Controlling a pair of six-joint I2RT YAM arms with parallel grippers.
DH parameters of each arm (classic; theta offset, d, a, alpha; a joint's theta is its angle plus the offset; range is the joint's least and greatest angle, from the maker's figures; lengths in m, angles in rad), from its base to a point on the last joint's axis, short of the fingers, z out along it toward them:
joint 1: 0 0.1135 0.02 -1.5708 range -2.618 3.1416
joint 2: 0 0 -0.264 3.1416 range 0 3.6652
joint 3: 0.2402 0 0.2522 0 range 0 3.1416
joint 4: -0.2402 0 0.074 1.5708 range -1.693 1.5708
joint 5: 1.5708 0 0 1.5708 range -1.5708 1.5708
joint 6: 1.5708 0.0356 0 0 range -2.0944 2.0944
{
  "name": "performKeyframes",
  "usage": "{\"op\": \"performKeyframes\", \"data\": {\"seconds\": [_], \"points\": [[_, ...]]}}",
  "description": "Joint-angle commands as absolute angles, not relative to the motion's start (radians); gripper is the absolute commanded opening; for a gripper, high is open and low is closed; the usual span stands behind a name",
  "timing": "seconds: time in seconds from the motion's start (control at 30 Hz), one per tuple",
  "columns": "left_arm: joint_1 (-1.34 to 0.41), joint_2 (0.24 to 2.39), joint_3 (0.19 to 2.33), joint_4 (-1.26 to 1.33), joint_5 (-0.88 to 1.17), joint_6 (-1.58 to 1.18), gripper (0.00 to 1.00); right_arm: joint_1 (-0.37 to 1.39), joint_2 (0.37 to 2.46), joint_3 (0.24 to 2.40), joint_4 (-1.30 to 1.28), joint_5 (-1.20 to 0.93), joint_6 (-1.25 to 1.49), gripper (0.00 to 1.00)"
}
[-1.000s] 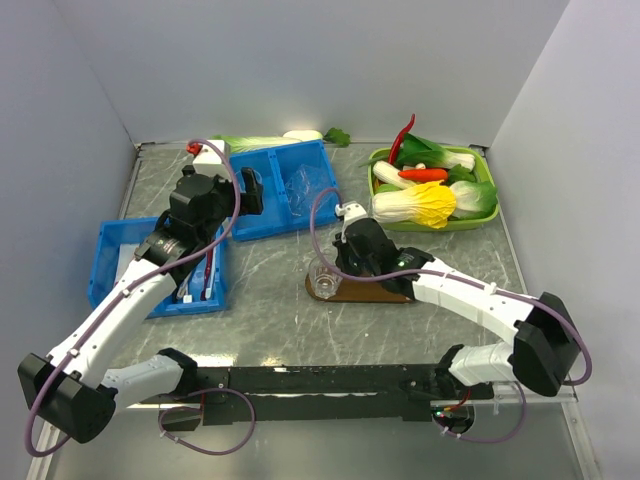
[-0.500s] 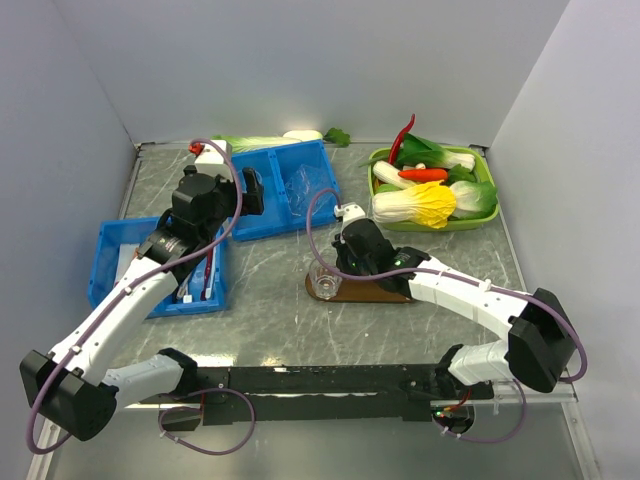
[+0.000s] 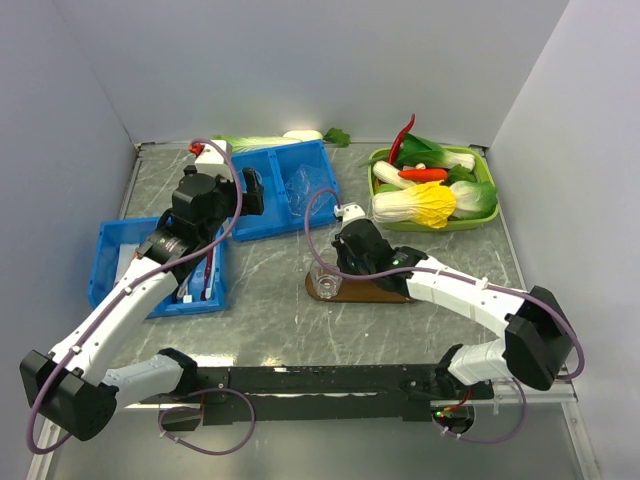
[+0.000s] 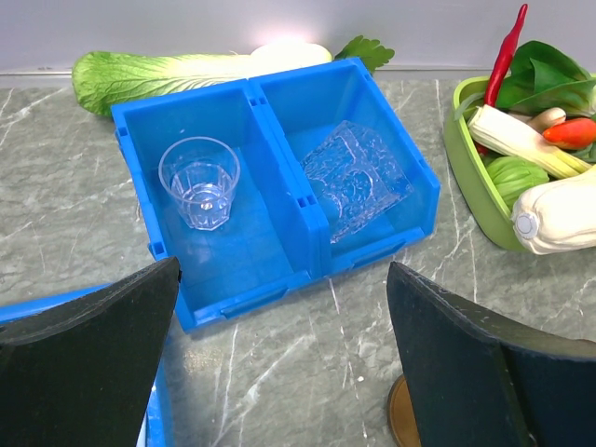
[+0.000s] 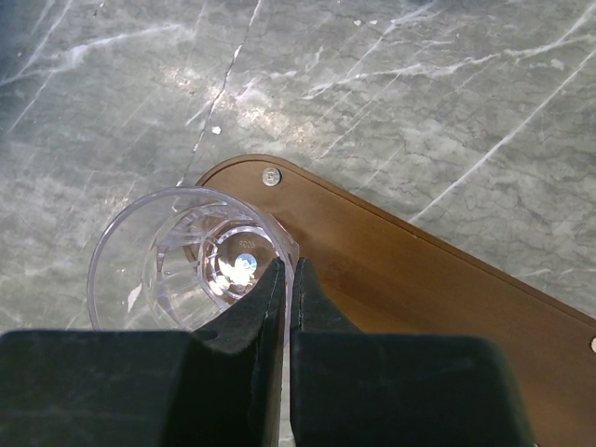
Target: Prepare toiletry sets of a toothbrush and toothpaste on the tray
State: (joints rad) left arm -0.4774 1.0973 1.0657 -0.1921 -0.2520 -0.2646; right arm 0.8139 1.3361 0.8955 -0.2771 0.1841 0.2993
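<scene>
My right gripper [image 5: 289, 270] is shut on the rim of a clear plastic cup [image 5: 182, 265], one finger inside the wall and one outside. The cup is upright at the left end of the dark-brown wooden tray [image 5: 438, 289], partly over its edge. In the top view the cup [image 3: 324, 284] and the tray [image 3: 380, 291] sit mid-table under that gripper [image 3: 329, 272]. My left gripper [image 4: 282, 279] is open and empty, above the table in front of a blue bin [image 4: 223, 279]. That bin holds a second clear cup [image 4: 199, 181]. Brushes and tubes [image 3: 198, 278] lie in the left blue bin.
The back blue bin's right compartment holds crumpled clear plastic [image 4: 357, 181]. A green vegetable tray [image 3: 433, 190] stands at the back right. A cabbage [image 4: 158, 73] lies behind the bins. The left blue bin [image 3: 118, 262] is under my left arm.
My right gripper has shifted slightly left with the cup in its grip. My left arm has barely moved.
</scene>
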Motion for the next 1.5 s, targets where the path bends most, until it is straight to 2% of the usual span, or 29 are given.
{"op": "performKeyframes", "data": {"seconds": [0.0, 1.07, 1.17, 1.2, 1.47], "points": [[-0.482, 1.101, 1.075, -0.17, -0.244, -0.265, 0.97, 0.824, 1.358, 0.933, -0.232, 0.212, 0.319, 0.0], [-0.482, 1.115, 1.085, -0.186, -0.235, -0.275, 0.96, 0.838, 1.399, 0.946, -0.232, 0.276, 0.33, 0.0], [-0.482, 1.115, 1.086, -0.186, -0.235, -0.275, 0.96, 0.838, 1.399, 0.948, -0.232, 0.272, 0.33, 0.06], [-0.482, 1.115, 1.086, -0.186, -0.236, -0.276, 0.96, 0.838, 1.399, 0.95, -0.233, 0.27, 0.33, 0.12], [-0.482, 1.117, 1.086, -0.187, -0.235, -0.276, 0.97, 0.836, 1.391, 0.954, -0.241, 0.268, 0.336, 0.33]]}}
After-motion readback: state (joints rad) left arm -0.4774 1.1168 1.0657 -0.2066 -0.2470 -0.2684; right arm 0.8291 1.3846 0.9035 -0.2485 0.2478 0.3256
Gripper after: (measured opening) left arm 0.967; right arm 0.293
